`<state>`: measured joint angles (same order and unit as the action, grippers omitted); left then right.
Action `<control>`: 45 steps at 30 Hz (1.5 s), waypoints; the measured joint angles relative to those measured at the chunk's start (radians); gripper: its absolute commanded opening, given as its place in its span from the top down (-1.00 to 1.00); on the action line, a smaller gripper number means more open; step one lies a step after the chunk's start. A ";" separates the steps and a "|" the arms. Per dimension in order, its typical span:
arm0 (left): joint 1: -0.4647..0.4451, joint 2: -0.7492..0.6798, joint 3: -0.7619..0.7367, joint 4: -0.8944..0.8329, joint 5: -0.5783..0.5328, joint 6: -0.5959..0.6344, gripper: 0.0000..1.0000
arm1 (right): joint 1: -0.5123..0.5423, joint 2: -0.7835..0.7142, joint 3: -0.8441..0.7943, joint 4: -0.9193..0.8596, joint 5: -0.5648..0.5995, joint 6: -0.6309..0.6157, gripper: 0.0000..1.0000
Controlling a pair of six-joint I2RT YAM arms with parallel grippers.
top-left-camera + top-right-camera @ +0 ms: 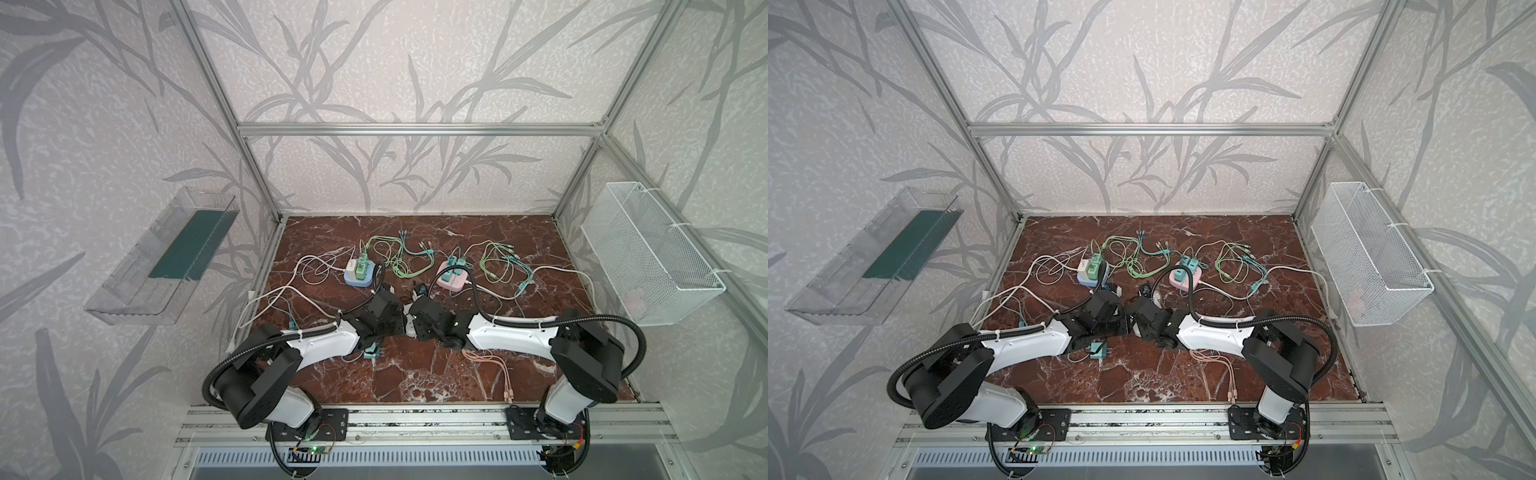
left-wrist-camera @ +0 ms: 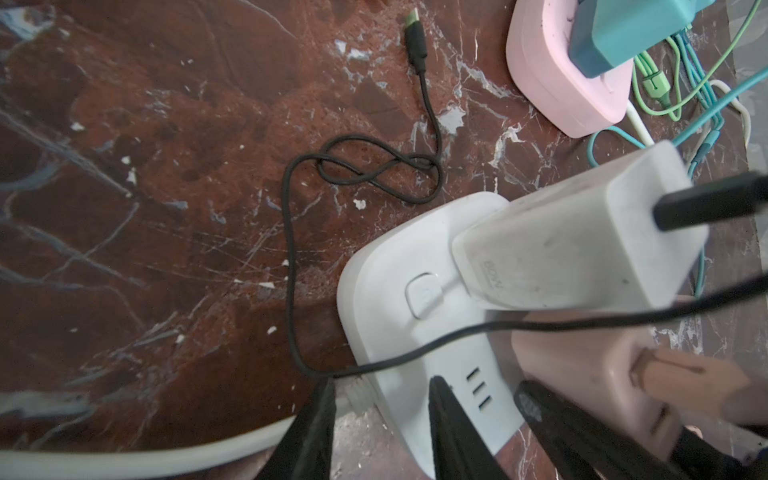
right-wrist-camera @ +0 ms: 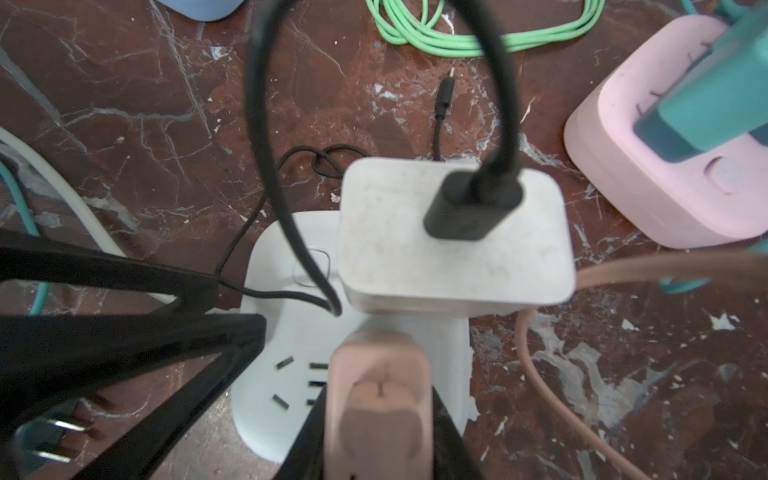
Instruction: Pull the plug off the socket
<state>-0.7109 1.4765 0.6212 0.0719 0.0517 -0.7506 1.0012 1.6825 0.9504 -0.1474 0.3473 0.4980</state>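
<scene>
plug (image 3: 374,365): dusty-pink block, matching cord (image 3: 536,374); stands on white socket (image 3: 286,390) beside white adapter (image 3: 395,257), mid-table (image 1: 415,374)
right gripper (image 3: 378,415): clenched on plug's sides
left gripper (image 2: 382,382): closing on the socket's edge

White socket (image 3: 266,386): flat multi-outlet block with empty slots and a button. It is laid flat on the bench (image 3: 124,104) near the pink power strip (image 3: 648,187), not touching it. Salmon-pink plug (image 3: 380,374) is stood upright at the socket end farthest from the pink power strip and clamped in the right end effector (image 3: 380,419). Prong seating is hidden. Matching cord (image 3: 536,374) is trailed across the bench.
</scene>
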 measured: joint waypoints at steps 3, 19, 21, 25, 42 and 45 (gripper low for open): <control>0.001 0.026 0.009 0.017 0.011 0.000 0.23 | 0.000 0.000 -0.003 0.005 -0.004 -0.002 0.46; 0.009 0.079 0.041 0.056 0.046 -0.012 0.35 | -0.010 0.000 -0.004 0.000 -0.006 -0.002 0.62; 0.009 0.080 0.043 0.054 0.046 -0.012 0.35 | -0.010 0.000 -0.004 0.000 -0.006 -0.002 0.64; 0.007 0.084 0.057 0.031 0.040 -0.010 0.35 | -0.010 0.000 -0.004 -0.002 -0.006 -0.002 0.65; -0.009 0.108 0.098 -0.011 0.024 -0.009 0.36 | -0.004 0.000 0.018 -0.061 0.020 -0.025 0.69; -0.009 0.110 0.098 -0.006 0.026 -0.011 0.36 | -0.004 0.000 0.018 -0.062 0.025 -0.024 0.69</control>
<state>-0.7197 1.5867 0.7193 0.0658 0.0772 -0.7616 0.9974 1.6825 0.9680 -0.2092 0.3721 0.4744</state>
